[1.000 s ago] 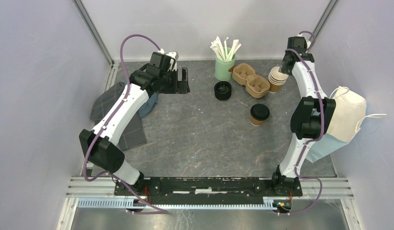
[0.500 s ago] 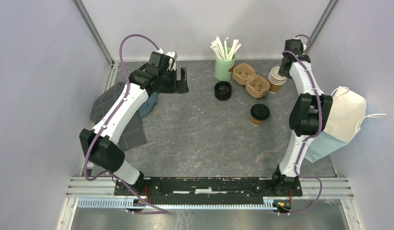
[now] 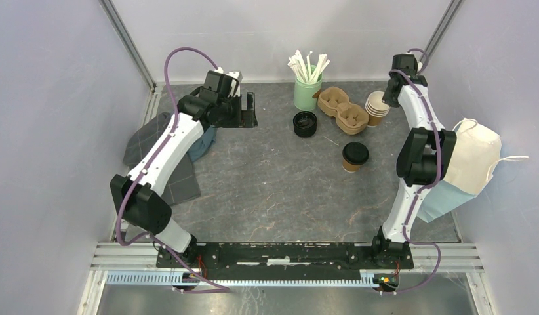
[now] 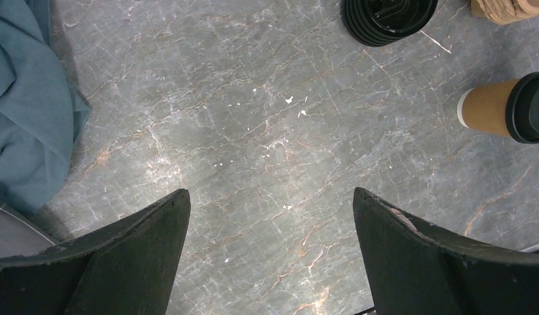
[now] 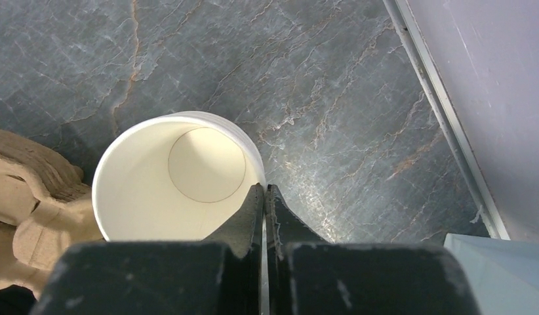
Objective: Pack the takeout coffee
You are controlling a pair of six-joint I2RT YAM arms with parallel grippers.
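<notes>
One takeout coffee (image 3: 354, 156), a brown kraft cup with a black lid, stands right of the table's middle; it shows at the right edge of the left wrist view as the takeout coffee (image 4: 509, 108). My left gripper (image 3: 248, 110) hovers open at the back left over bare table, and the left gripper (image 4: 270, 191) has nothing between its fingers. My right gripper (image 5: 265, 187) is at the back right, shut on the rim of the top lidless cup (image 5: 178, 177), one finger inside and one outside. That cup tops the stack of lidless cups (image 3: 378, 107).
A kraft cup carrier (image 3: 343, 109) lies left of the stack. A stack of black lids (image 3: 305, 123) and a green holder with stirrers (image 3: 307, 92) stand at the back. Grey and blue cloths (image 3: 155, 157) lie left. A cream bag (image 3: 477, 157) rests right.
The right gripper's fingers have closed from half open onto the top lidless cup's rim, with a slight shift of the wrist. The left arm has not moved.
</notes>
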